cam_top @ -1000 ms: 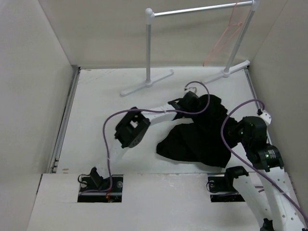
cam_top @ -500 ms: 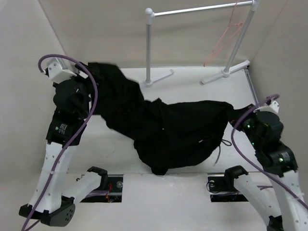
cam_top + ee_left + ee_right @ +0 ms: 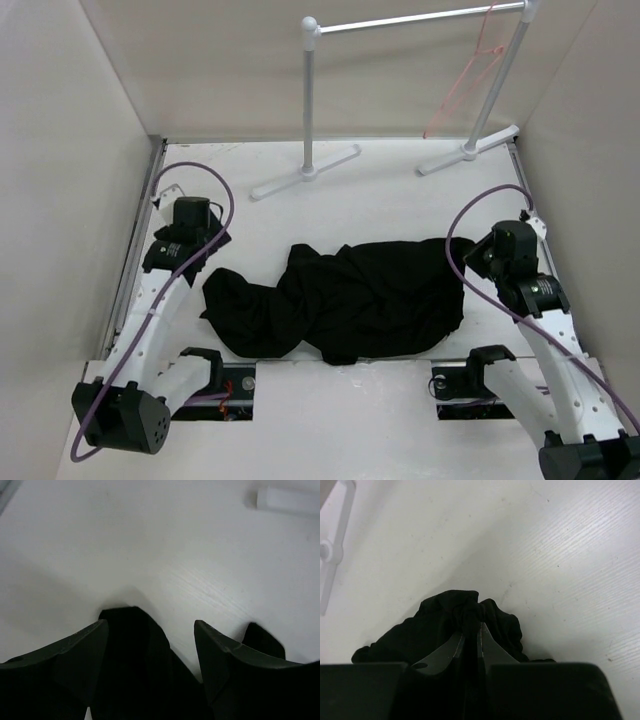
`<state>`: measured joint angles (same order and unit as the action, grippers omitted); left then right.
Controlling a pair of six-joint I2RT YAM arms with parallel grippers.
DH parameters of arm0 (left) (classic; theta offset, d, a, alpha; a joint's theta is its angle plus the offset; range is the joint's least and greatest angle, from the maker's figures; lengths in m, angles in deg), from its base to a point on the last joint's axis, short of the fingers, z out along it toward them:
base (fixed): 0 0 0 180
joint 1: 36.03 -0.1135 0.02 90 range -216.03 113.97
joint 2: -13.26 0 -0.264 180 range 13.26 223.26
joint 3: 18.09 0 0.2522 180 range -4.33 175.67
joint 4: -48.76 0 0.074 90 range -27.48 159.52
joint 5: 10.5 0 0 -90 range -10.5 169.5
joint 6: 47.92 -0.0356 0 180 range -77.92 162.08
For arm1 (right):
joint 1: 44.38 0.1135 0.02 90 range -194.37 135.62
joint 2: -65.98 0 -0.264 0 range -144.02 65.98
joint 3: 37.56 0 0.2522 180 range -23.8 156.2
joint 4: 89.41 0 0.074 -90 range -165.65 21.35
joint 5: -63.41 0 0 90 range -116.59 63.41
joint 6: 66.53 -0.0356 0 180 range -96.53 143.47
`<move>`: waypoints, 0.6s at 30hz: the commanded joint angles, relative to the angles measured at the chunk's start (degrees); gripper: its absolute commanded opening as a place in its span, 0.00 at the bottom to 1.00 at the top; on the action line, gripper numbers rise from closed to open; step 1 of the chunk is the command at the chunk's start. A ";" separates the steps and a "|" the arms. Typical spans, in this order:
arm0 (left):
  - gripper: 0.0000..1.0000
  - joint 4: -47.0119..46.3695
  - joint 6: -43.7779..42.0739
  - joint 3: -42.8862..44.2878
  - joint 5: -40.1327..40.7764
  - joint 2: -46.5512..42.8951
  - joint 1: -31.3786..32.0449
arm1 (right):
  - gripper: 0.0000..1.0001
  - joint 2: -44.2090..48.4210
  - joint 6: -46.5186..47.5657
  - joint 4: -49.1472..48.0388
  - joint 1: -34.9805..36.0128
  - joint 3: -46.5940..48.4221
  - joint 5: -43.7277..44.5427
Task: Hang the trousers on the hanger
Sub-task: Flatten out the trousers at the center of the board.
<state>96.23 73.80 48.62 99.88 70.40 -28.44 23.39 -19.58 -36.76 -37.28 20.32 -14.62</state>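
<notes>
- At the right end of the trousers [image 3: 350, 300], the right gripper [image 3: 471, 630] has its fingers pressed almost together, pinching a bunched fold of the black cloth.
- In the top view this gripper [image 3: 470, 262] is well above the white table [image 3: 380, 190], touching the cloth's right edge.
- The left gripper [image 3: 150, 625] has its fingers spread wide. Dark cloth lies between them, but they are not clamped on it.
- From above, the left gripper [image 3: 187, 245] is near the table's left side, just beside the trousers' left end.
- The trousers lie crumpled in a long heap across the near half of the table, between the two arms.
- The hanger [image 3: 464, 88] hangs from the right end of the grey clothes rack [image 3: 420, 20] at the far edge, well apart from the trousers.
</notes>
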 commanded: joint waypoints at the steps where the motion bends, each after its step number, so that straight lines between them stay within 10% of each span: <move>1: 0.69 7.31 3.24 -3.98 0.16 -1.42 3.69 | 0.05 2.77 1.21 -2.95 -0.46 1.50 1.57; 8: 0.78 0.59 7.83 -10.49 0.90 4.62 2.64 | 0.06 3.74 0.95 -4.70 -0.37 -2.10 -1.76; 18: 0.49 -3.14 11.86 -12.60 -3.07 8.07 10.72 | 0.07 7.16 0.86 -4.71 1.21 -6.67 -2.30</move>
<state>91.82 83.20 37.76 97.72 79.58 -19.33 28.86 -18.77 -38.77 -36.41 14.17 -16.52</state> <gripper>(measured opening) 0.507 0.142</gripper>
